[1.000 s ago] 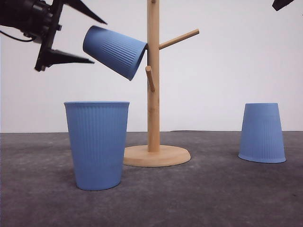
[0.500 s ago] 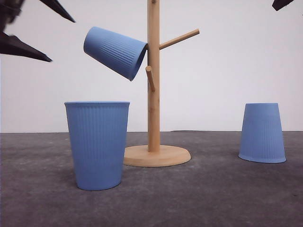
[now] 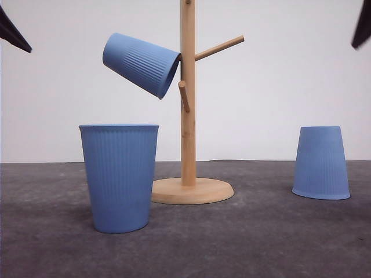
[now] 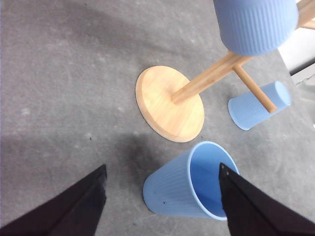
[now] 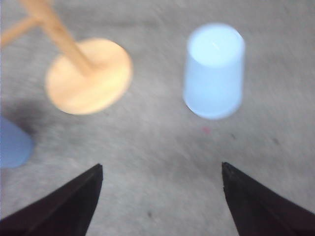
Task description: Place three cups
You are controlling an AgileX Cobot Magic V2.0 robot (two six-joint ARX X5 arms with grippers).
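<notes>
Both the left gripper (image 4: 162, 196) and right gripper (image 5: 160, 196) gape wide, empty; the inverted cup (image 3: 321, 163) looks light, rigid, ribbed, best grasped across its tapered wall.

Right wrist view is motion-blurred: inverted cup (image 5: 214, 69) lacks ribbing detail. Upright cup (image 5: 14, 142) at 9 o'clock is cropped. Stand (image 3: 188, 92) top is cropped.

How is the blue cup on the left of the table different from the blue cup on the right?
The left cup stands upright with its mouth open upward; the right cup is upside down, flat bottom on top. The left cup stands nearer the camera, in front of the wooden stand's base; the right cup stands farther back, apart from the base. Both are matte blue, ribbed and handleless, rest on the grey table, and neither is held.
</notes>
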